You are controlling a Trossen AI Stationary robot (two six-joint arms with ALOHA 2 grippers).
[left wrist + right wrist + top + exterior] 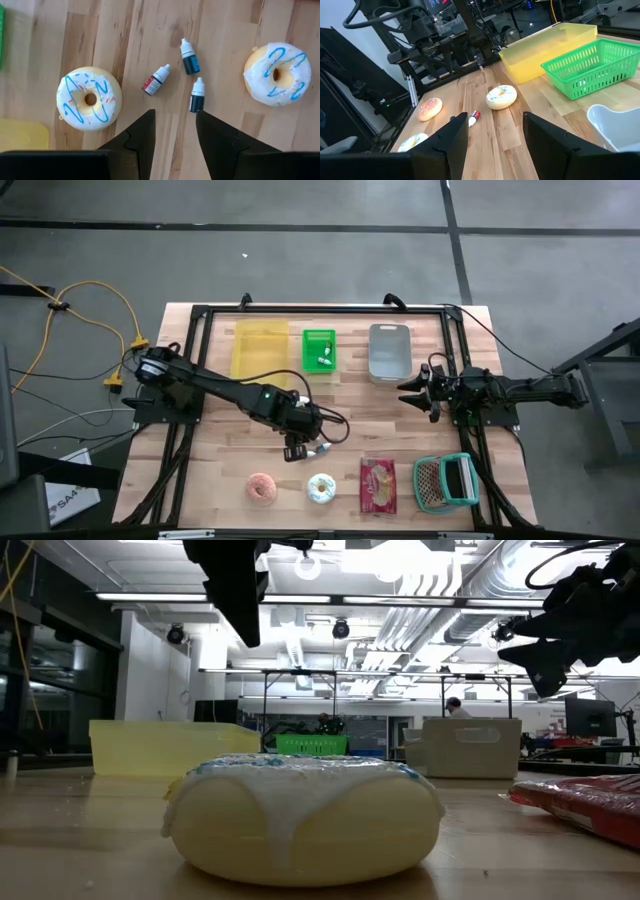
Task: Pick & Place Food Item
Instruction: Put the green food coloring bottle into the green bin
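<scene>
Two white-iced donuts with blue lines lie flat on the wooden table in the left wrist view, one [89,98] with sprinkles and one [276,75] without. Between them lie three small dropper bottles [189,56]. My left gripper [175,112] hangs open above the table, pointing steeply down, with the bottles just beyond its fingertips; it touches nothing. From above it [297,448] stands a little behind a pink donut [263,488] and a white donut [322,488]. My right gripper [420,390] waits open at the table's right side, pointing level toward the left.
A yellow bin [260,348], a green basket [320,350] and a grey bin [390,352] stand in a row at the far side. A red packet [378,485] and a teal basket [447,480] lie near the front right.
</scene>
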